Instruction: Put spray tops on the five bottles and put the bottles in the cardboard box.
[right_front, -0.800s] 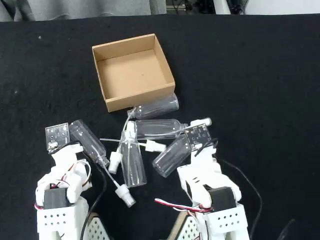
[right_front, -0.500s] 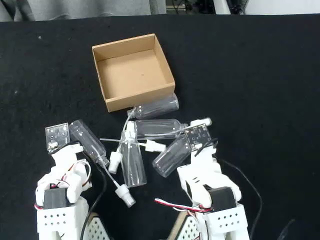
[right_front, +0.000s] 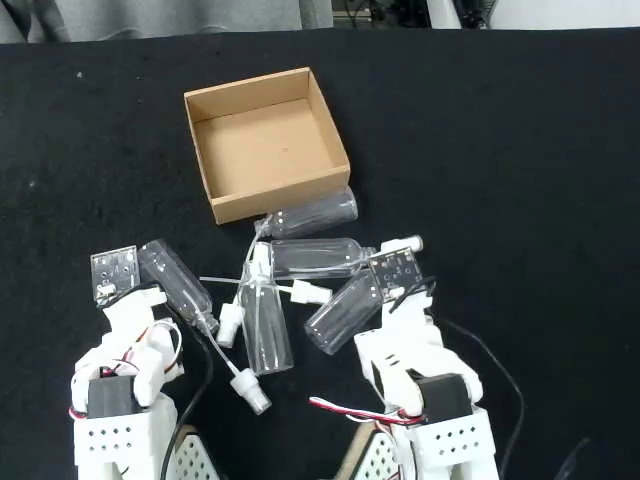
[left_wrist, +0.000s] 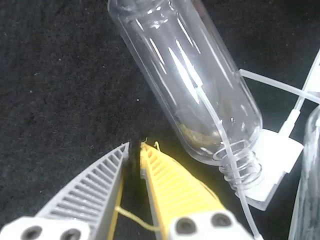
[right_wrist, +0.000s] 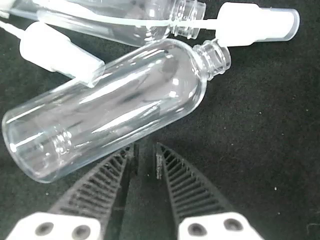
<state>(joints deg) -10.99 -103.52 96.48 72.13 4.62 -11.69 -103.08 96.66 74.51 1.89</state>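
The black desk (right_front: 520, 150) carries an open cardboard box (right_front: 282, 194) up around 11 o'clock. The five clear bottles (right_front: 265, 322) lie on their sides in a loose heap at mid-desk, on the box's 6 o'clock side, one just beside its wall. At 7 o'clock the left pincer (left_wrist: 134, 150) has its jaws all but closed on nothing, next to a slanted bottle (left_wrist: 185, 75). At 5 o'clock the right pincer (right_wrist: 145, 152), a slit apart and empty, points at a second bottle (right_wrist: 115, 105). White spray tops (right_front: 248, 388) lie among them.
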